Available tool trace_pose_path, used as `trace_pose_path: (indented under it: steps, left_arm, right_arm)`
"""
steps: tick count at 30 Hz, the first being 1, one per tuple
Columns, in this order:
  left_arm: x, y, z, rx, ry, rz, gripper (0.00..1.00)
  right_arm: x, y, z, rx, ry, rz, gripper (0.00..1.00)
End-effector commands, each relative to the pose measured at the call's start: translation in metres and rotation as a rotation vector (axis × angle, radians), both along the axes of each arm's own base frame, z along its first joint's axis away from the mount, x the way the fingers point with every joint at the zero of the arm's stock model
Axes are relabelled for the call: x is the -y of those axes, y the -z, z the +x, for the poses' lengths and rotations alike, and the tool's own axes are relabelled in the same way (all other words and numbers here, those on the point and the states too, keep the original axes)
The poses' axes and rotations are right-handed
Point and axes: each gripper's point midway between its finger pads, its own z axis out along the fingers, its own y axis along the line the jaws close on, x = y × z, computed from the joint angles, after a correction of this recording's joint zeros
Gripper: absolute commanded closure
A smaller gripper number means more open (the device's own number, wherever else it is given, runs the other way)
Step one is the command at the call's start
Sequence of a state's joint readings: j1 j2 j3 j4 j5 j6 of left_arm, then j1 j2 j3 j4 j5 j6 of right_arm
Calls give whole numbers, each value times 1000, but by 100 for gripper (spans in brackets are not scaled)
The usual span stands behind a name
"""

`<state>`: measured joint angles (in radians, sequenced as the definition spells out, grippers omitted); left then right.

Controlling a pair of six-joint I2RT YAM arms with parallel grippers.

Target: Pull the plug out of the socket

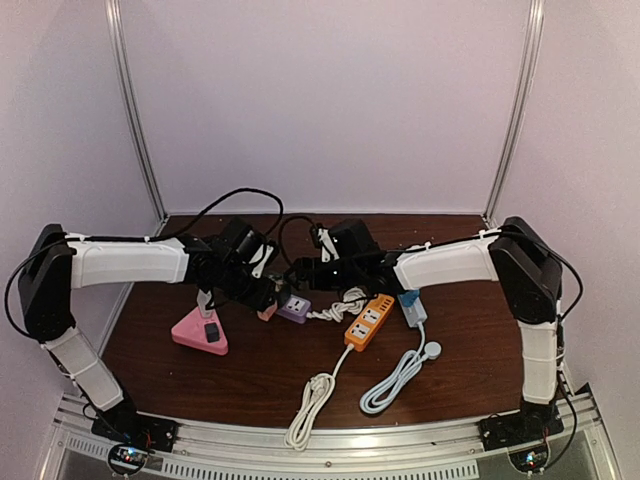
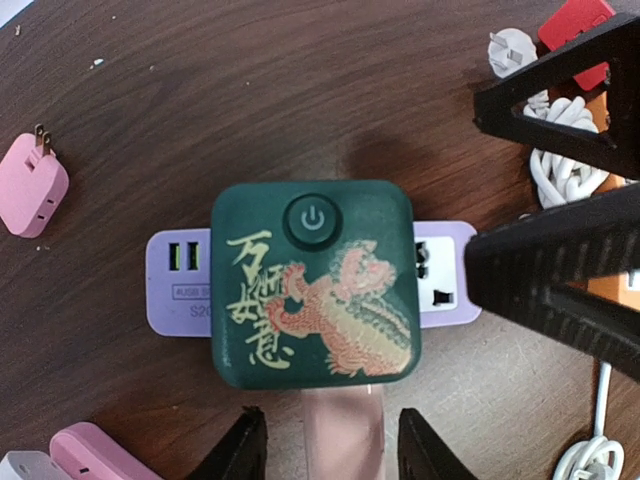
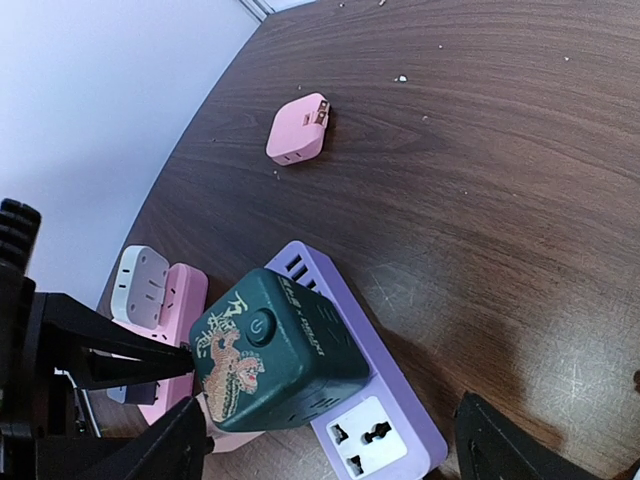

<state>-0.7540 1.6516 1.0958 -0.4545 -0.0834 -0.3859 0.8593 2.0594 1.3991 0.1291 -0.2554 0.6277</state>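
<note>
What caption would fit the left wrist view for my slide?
A green plug with a dragon print sits on the purple power strip; a pink plug lies loose nearby.

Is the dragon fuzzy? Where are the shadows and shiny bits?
In the left wrist view the dragon on the green adapter is sharp, with a soft shadow on the table above it; in the right wrist view the wood beside the purple power strip has a pale sheen; in the top view everything looks small and soft.

We counted one purple socket strip [image 1: 294,308], one orange strip [image 1: 369,321], one green plug [image 2: 313,285], one left claw [image 2: 325,440] and one right claw [image 3: 340,440].
</note>
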Motion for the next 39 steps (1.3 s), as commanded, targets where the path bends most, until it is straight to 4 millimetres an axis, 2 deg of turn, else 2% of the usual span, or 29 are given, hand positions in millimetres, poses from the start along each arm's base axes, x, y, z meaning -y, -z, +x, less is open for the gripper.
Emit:
trace_pose_path:
  steps: [1,12,21,28,32,39]
  left_arm:
    - [7,-7,4,47,-8,-69,52]
    - [0,10,-6,11,-21,-55,50]
    - [1,19,-2,21,-33,-60,52]
    - [1,25,-1,20,-42,-53,61]
    - [-2,28,-1,20,-51,-46,66]
    - [-3,29,-2,14,-60,-50,69]
  right_arm:
    - [-14,4,-3,-9,-31,17,14]
    - [-29,18,-5,-21,-75,-14,16]
    - [-35,33,-9,-32,-85,-44,20]
    - [-38,42,-16,-20,-108,-81,24]
    - [-39,41,-19,20,-126,-95,24]
    - [-33,36,-18,100,-147,-112,26]
